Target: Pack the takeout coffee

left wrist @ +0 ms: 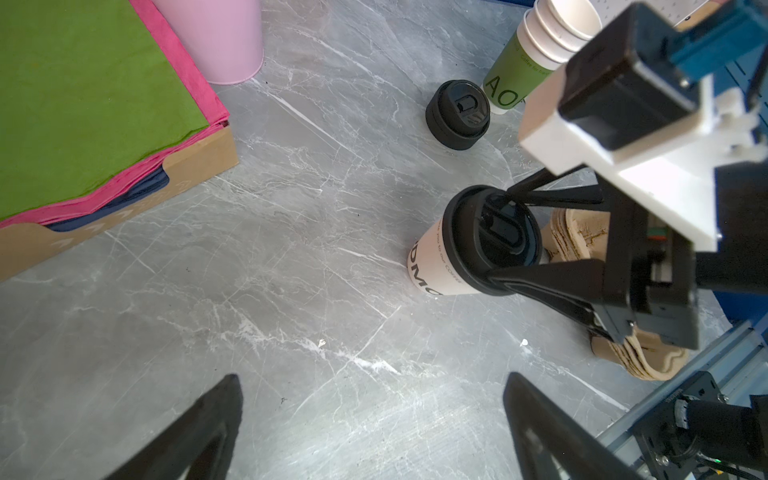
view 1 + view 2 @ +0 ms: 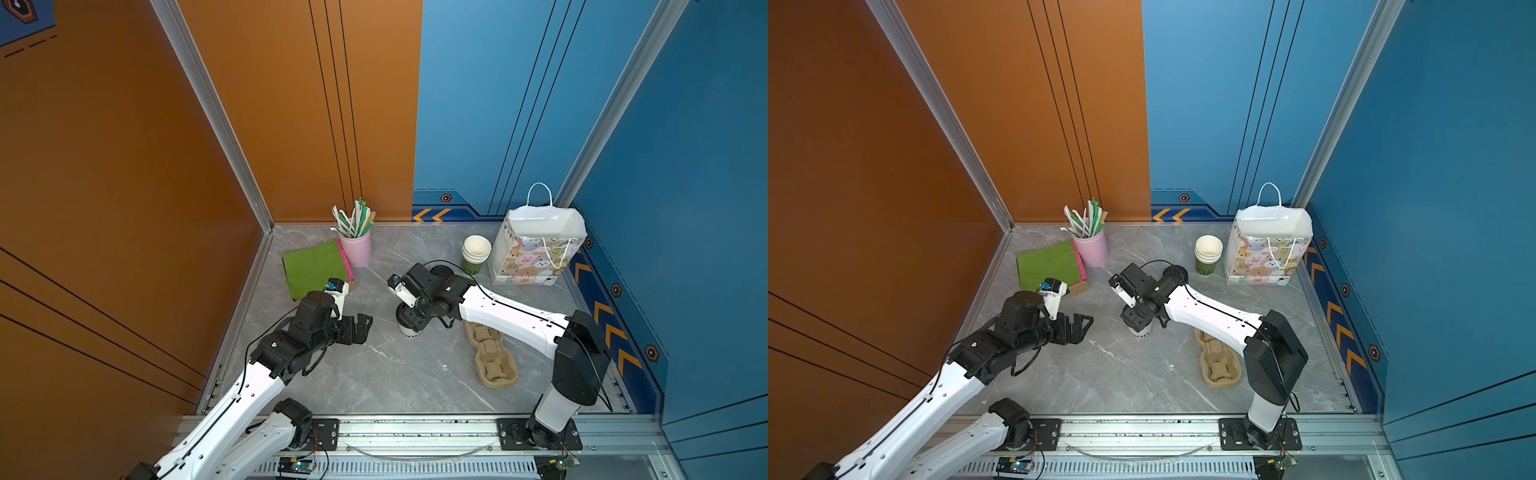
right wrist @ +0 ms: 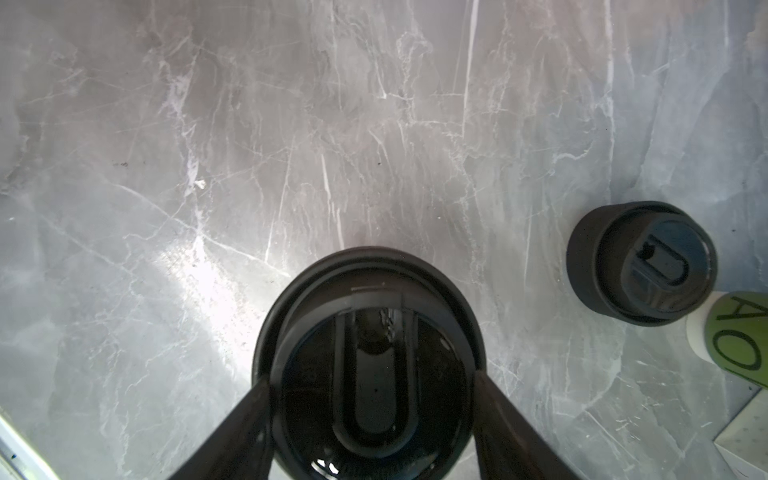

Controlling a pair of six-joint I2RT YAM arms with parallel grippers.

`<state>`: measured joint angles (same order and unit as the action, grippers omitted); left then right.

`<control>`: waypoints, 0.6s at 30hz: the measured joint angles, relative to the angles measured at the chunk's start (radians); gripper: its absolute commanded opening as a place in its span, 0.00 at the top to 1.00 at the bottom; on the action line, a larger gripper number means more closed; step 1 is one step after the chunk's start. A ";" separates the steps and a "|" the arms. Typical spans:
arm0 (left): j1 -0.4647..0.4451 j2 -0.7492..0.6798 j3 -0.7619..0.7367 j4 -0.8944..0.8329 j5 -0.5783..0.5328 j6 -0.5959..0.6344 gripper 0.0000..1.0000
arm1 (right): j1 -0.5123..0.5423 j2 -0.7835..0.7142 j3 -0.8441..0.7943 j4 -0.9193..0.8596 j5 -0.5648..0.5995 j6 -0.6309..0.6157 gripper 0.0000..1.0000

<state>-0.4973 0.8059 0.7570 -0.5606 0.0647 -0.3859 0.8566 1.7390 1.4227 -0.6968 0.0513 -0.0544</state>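
Right gripper [image 2: 409, 321] points straight down over the coffee [image 2: 409, 331] in both top views. We see only the cup's white foot beneath it, upright near the middle of the table [image 2: 395, 374]. Left gripper [image 2: 359, 328] hangs just to the left, apart from the cup, its fingers spread wide with nothing between them. We find bare table between the two arms and on toward the front rail. Behind the coffee lie a loose lid [image 2: 441, 272] and the stack [image 2: 476, 253]. Beyond them the bag [image 2: 536, 249] stands mouth open in the back right corner. A carrier [image 2: 494, 361] lies to the right, partly under the right arm. Napkins [image 2: 313, 268] and a pink cup [image 2: 357, 249] sit at the back left, well apart from the coffee.

From the left wrist we see the right fingers [image 1: 540, 282] meeting the coffee [image 1: 440, 266] at opposite sides of its black top. The carrier's edge [image 1: 573, 237] lies just beside the cup. Our left fingers [image 1: 208, 424] stand wide apart over bare table.

From the right wrist, the fingers [image 3: 249, 415] flank the black top [image 3: 370, 332], each seeming to touch its edge; whether they squeeze it we cannot tell. The loose lid [image 3: 642, 262] sits apart from the coffee, just beside the stack's green cup [image 3: 739, 332]. Bare table fills the room beyond the coffee.
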 measured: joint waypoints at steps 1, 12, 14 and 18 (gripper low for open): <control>0.000 0.000 0.000 0.000 0.000 0.000 0.02 | -0.008 0.009 0.011 0.000 0.000 0.002 0.31; 0.000 -0.003 -0.001 0.002 0.000 0.000 0.02 | -0.126 0.138 0.163 0.002 0.006 0.007 0.31; 0.000 -0.006 -0.001 0.002 0.000 0.000 0.02 | -0.148 0.164 0.194 0.003 0.006 0.007 0.31; 0.000 -0.013 -0.001 0.003 0.000 0.000 0.02 | -0.200 0.208 0.245 0.014 0.006 0.010 0.31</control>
<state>-0.4973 0.7933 0.7559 -0.5579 0.0650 -0.3855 0.6571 1.9469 1.6680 -0.6823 0.0570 -0.0444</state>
